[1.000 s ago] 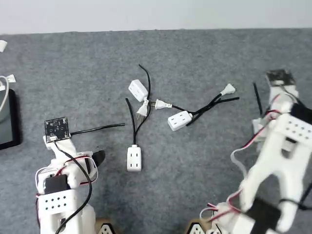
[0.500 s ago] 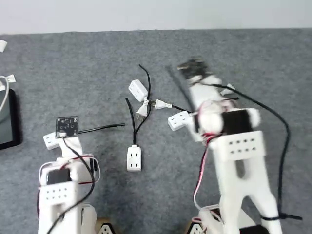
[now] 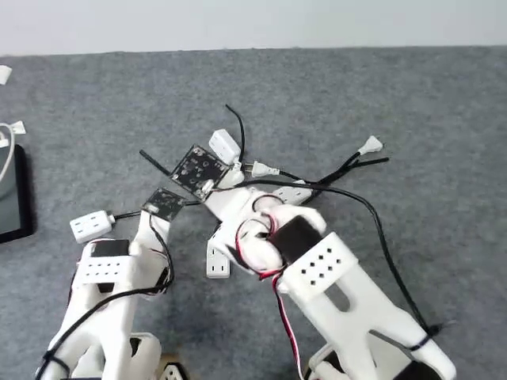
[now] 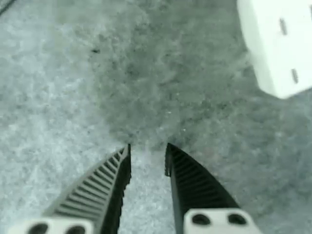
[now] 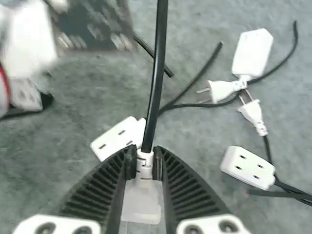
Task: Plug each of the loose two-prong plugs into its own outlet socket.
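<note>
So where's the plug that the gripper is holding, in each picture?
High view: hidden under the right arm; just its black cord pokes out.
Left wrist view: not in it.
Right wrist view: the plug, clamped in the right gripper.
Shared landmark: the outlet beside a loose plug.

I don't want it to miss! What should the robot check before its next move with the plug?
1. Right fingers grip the plug: ok, shut on it.
2. Prongs facing a socket: cannot tell, hidden between the fingers.
3. Empty socket nearby: ok, it lies just past the fingertips.
4. Left fingers free: ok, open, nothing between them.
5. Left arm and right arm apart: not ok, their wrists crowd together in the high view.
</note>
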